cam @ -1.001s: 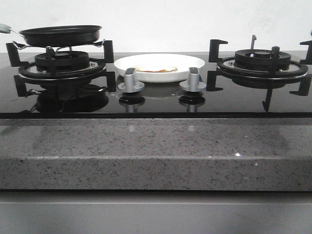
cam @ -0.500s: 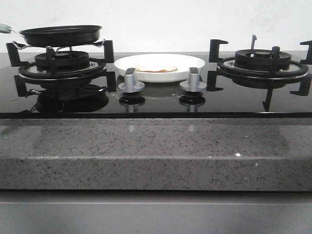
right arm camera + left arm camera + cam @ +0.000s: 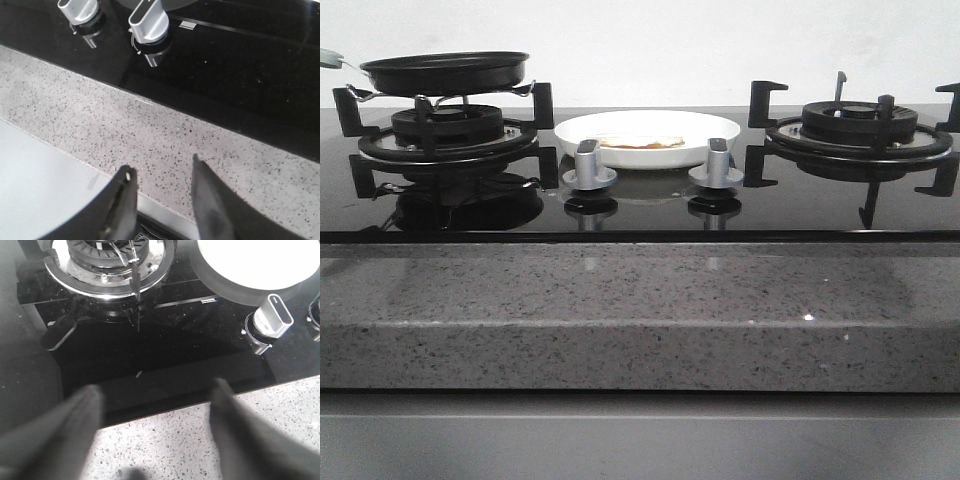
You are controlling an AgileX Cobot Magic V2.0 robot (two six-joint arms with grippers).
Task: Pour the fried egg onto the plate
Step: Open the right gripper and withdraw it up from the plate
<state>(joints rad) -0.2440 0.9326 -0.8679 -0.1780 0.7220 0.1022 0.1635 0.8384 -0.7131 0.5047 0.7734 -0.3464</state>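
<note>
plate (image 3: 650,131) white | pan (image 3: 445,70) black | knobs (image 3: 589,165) silver | counter (image 3: 640,310) grey speckled

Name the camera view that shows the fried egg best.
The front view: the pale fried egg with orange yolk lies in the glossy white round plate, seen edge-on. The left wrist view catches only the plate's outer wall, no egg. The right wrist view shows neither.

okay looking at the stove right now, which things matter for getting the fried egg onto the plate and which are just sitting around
Part of the job: fried egg, lying in the plate; black frying pan on the left burner.

Just there: two silver knobs, right burner, granite counter.
</note>
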